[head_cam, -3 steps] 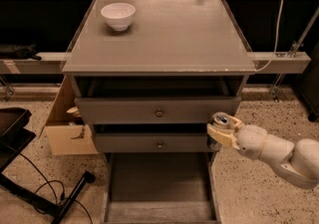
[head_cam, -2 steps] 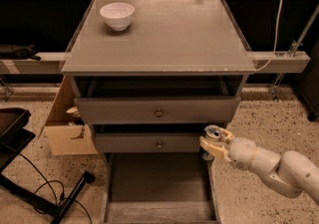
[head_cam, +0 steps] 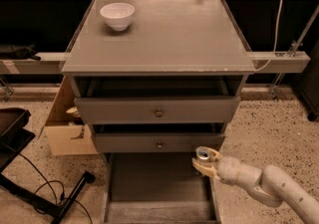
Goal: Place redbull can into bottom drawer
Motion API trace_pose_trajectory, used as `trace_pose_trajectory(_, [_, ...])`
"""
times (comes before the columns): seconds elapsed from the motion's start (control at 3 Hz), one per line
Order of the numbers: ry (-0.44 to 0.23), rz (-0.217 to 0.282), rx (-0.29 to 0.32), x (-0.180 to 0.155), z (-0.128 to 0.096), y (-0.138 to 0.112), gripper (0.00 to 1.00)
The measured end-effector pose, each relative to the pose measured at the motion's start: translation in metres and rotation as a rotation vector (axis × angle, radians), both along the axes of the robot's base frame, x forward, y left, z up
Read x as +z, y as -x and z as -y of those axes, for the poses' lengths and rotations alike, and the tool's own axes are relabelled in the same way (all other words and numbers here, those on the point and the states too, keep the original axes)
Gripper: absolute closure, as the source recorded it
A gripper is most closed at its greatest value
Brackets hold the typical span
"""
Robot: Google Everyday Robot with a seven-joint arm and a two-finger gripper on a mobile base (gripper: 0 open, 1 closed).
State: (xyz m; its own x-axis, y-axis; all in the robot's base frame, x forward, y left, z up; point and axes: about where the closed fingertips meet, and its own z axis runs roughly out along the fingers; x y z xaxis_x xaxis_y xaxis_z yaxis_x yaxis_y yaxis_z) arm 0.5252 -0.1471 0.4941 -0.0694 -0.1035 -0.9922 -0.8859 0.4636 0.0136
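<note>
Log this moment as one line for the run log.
gripper: shut on redbull can | position: above right side of bottom drawer | drawer: open | can: not yet inside

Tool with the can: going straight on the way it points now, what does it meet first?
Probably the middle drawer's front. The tool, shut on the can, points left and slightly up, over the bottom drawer's right edge. Depth is unclear, so it might pass in front.

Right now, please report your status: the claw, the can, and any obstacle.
Claw shut on redbull can, low at right. Can upright above right wall of open bottom drawer. No obstacle seen.
</note>
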Motion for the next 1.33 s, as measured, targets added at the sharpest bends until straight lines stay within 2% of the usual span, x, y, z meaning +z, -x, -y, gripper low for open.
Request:
trace_pose_trajectory(0.33, [-0.011, -0.017, -0.021, -0.050, 0.002, -0.007, 1.00])
trace_pose_trajectory(0.67, [-0.011, -0.016, -0.021, -0.050, 0.002, -0.007, 1.00])
trace_pose_trajectory(1.33, [-0.062, -0.056, 0.050, -0.182, -0.049, -0.007, 1.00])
